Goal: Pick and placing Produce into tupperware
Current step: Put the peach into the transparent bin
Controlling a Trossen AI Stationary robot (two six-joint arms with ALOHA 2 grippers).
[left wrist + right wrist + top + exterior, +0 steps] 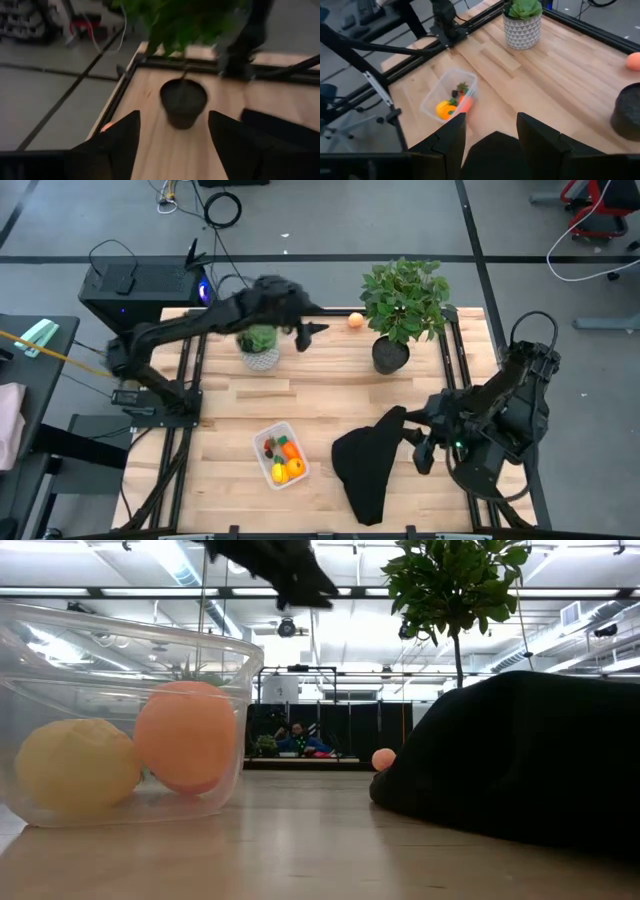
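The tupperware (281, 455) stands near the table's front, left of centre, with orange, yellow and red produce (287, 460) lying in it; in the low view a yellow piece (75, 765) and an orange piece (187, 735) rest on its floor. A single peach fruit (355, 320) lies on the table at the far edge. My left gripper (316, 330) hangs open in the air just left of that fruit, nothing between its fingers (172, 117). My right gripper (415, 442) stands open over the right edge of a black cloth (368, 470), holding nothing (490, 125).
A tall leafy plant in a black pot (391, 354) stands right of the peach fruit, in front of my left gripper (183, 102). A small succulent in a white pot (261, 352) sits under the left arm. Bare wood lies between the pots and the tupperware.
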